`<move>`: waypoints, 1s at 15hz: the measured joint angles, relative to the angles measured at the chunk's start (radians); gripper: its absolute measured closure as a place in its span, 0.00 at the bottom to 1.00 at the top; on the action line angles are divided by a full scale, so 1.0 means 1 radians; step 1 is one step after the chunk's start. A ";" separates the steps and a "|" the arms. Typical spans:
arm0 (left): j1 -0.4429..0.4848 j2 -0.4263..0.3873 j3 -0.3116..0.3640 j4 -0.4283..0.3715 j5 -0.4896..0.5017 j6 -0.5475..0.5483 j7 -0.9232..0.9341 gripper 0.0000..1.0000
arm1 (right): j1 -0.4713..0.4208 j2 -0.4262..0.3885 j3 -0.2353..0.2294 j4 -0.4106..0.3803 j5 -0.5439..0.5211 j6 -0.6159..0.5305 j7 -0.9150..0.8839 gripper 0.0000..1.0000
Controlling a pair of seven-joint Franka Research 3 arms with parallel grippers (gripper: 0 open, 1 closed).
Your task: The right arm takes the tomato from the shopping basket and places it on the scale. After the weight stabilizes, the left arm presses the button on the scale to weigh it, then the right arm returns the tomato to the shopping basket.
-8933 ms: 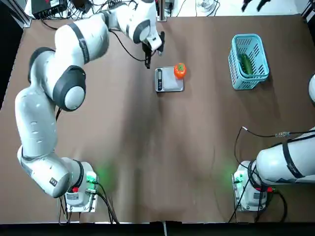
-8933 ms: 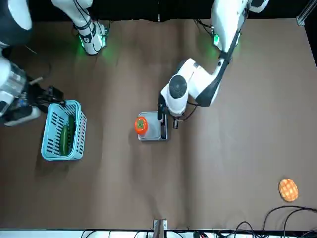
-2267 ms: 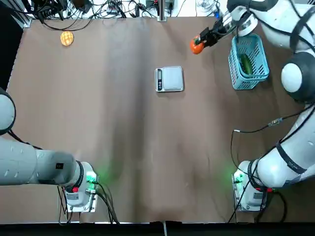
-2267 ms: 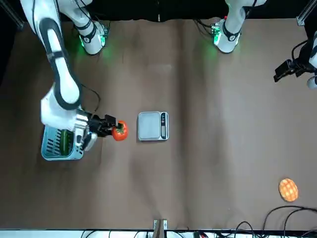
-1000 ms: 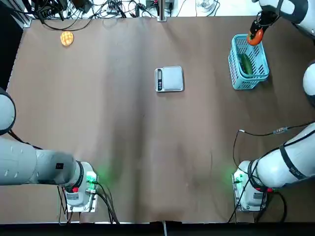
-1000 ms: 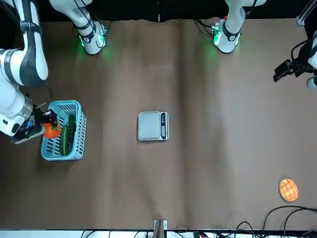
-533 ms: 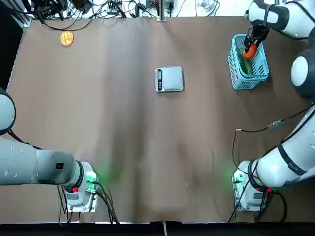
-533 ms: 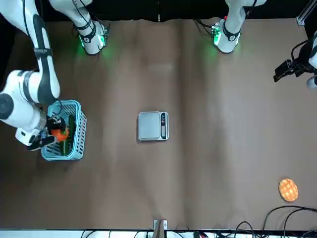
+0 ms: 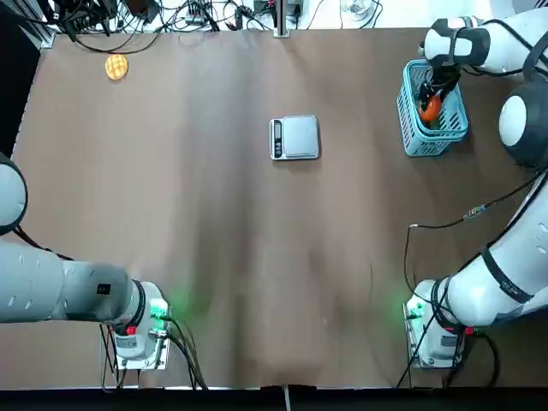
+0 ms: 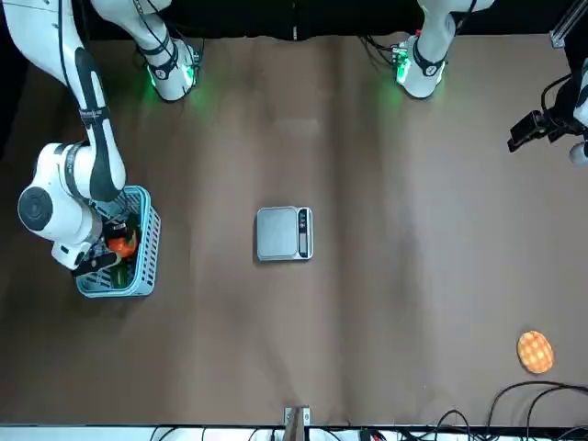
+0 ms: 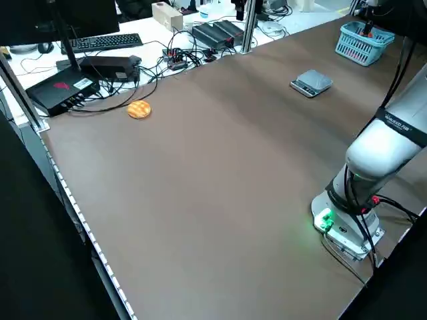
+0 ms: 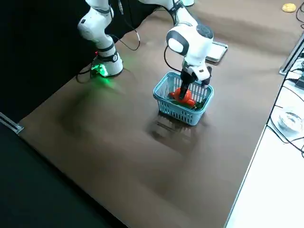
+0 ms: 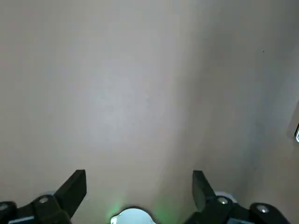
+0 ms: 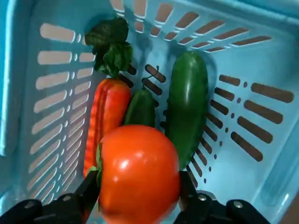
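Inside the shopping basket (image 12: 183, 114), the right pincer (image 14: 138, 183) is closing around the tomato (image 14: 138, 163), fingers parted by its width. Return is apparently nearing completion; release and retreat are remaining. Weighing is presumably lying behind; button press is not showing. Leftward of the basket, the bare scale (image 9: 300, 137) is resting on the brown desk (image 9: 240, 223); farther left, the left pincer (image 13: 139, 179) is idling, spread wide, empty. Beyond the basket's far side, loose cables (image 9: 184, 15) are trailing.

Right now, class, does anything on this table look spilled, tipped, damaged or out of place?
Nothing looks spilled, tipped or damaged. The basket and the scale sit flat, and the right claw holds the tomato inside the basket. Only the waffle-like disc seems odd, lying alone near the cables.
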 joint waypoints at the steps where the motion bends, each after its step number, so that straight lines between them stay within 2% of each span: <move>1: 0.000 0.000 0.000 0.000 0.000 0.000 0.000 0.00 | 0.000 0.001 0.000 -0.002 0.000 0.000 0.002 0.26; 8: 0.000 0.000 0.000 0.000 0.000 0.000 0.000 0.00 | -0.012 0.026 0.000 -0.007 0.002 0.016 0.008 0.26; 9: 0.000 0.000 0.000 0.000 0.000 0.000 0.000 0.00 | -0.012 0.026 0.000 -0.007 0.002 0.016 0.008 0.21; 11: 0.000 0.000 0.000 0.000 0.000 0.000 0.000 0.00 | -0.012 0.026 0.000 -0.007 0.003 0.017 0.009 0.19; 13: 0.000 0.000 0.000 0.000 0.000 0.000 0.000 0.00 | -0.012 0.026 0.001 -0.007 0.003 0.016 0.009 0.04; 15: 0.000 0.000 0.001 0.000 0.000 0.000 0.000 0.00 | -0.011 0.026 0.003 -0.006 0.003 0.013 0.009 0.00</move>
